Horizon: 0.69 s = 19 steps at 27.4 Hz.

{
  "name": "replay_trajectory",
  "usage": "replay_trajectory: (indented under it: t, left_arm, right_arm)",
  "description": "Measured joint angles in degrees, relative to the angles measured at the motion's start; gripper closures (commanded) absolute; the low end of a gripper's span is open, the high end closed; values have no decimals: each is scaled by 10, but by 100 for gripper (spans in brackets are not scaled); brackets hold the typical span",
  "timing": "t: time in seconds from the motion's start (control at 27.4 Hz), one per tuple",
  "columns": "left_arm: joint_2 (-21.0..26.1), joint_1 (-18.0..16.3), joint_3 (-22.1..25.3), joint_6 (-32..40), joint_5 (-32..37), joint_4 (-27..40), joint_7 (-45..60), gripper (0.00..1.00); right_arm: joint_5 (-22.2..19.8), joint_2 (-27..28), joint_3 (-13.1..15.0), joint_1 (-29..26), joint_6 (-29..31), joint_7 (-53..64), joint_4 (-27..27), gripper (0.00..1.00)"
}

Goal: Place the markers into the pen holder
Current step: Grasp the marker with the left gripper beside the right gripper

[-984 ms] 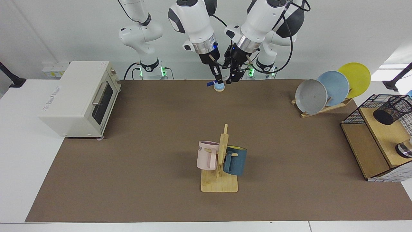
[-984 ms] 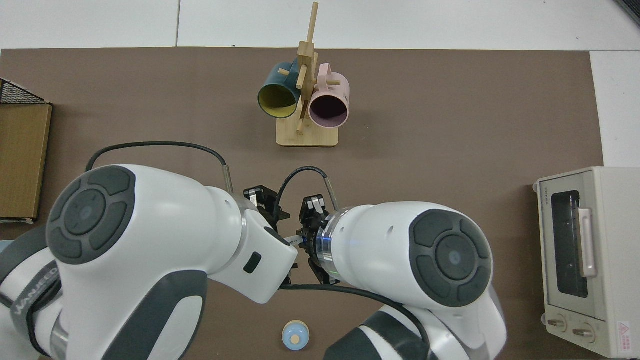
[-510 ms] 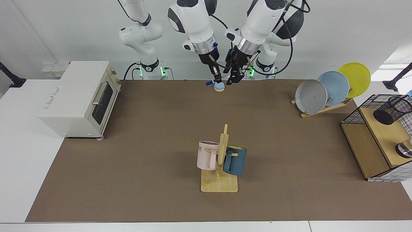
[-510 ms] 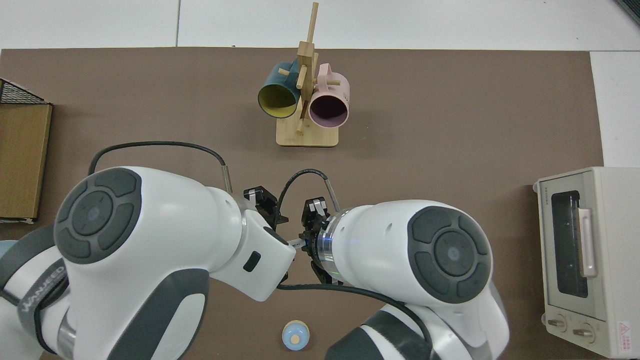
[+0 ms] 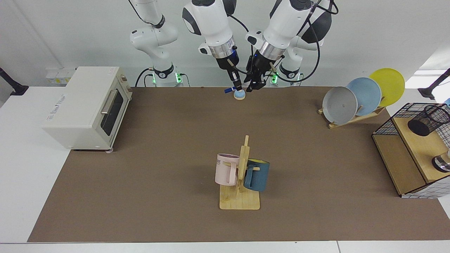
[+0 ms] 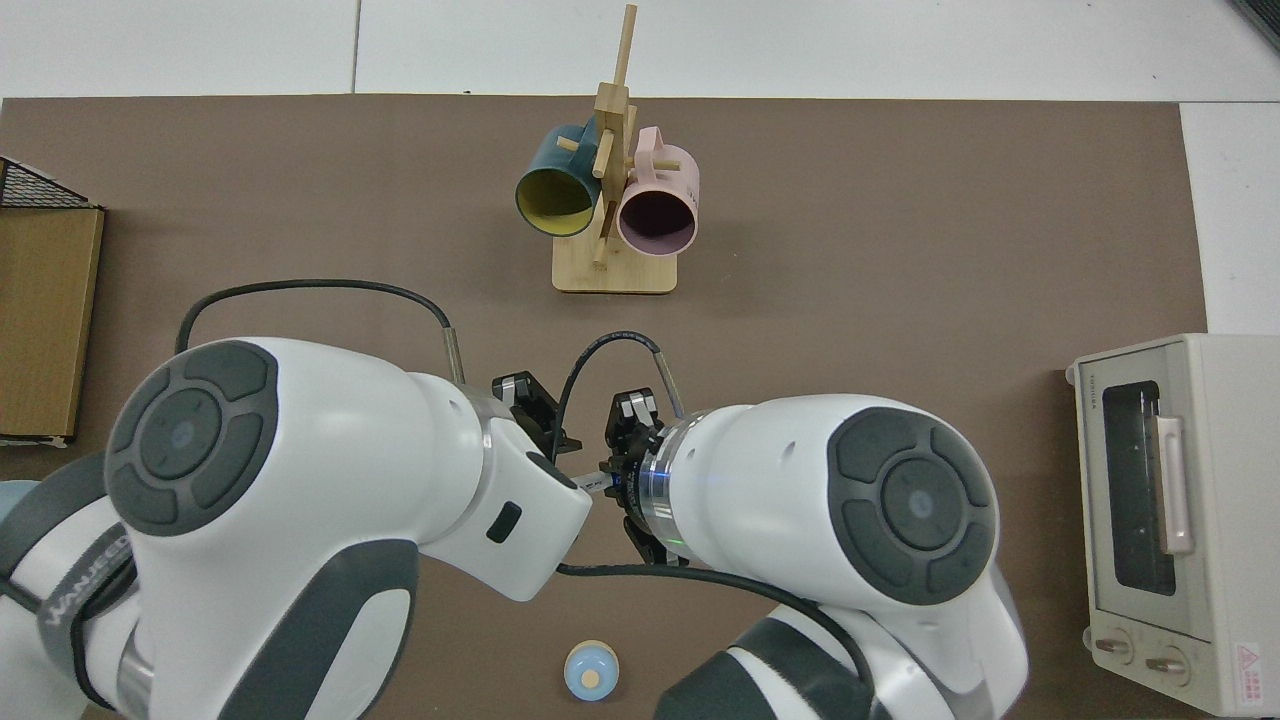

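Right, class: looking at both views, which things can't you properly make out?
- marker: in the facing view only its blue cap shows, beside the right gripper holding it. In the top view the arms cover all but a sliver.
- left gripper, close beside the right: mostly under the arms in the top view.
- pen holder: its contents are too small to tell in the facing view. It is outside the top view.
- wire basket: cut off by the facing view's edge.

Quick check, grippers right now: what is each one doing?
Right gripper: shut on the marker, held near level above the mat's far edge.
Left gripper: beside it, by the marker's other end; grip cannot be told.
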State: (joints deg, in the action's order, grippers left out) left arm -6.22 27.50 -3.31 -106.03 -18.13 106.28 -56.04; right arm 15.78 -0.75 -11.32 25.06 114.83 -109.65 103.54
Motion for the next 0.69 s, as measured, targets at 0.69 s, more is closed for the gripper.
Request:
replay_trajectory:
  t: [0.69]
  left_arm:
    - [-5, 1, -3, -3, 0, 5, 1, 100]
  right_arm:
    - [-1, 4, 5, 0, 1, 0, -4, 94]
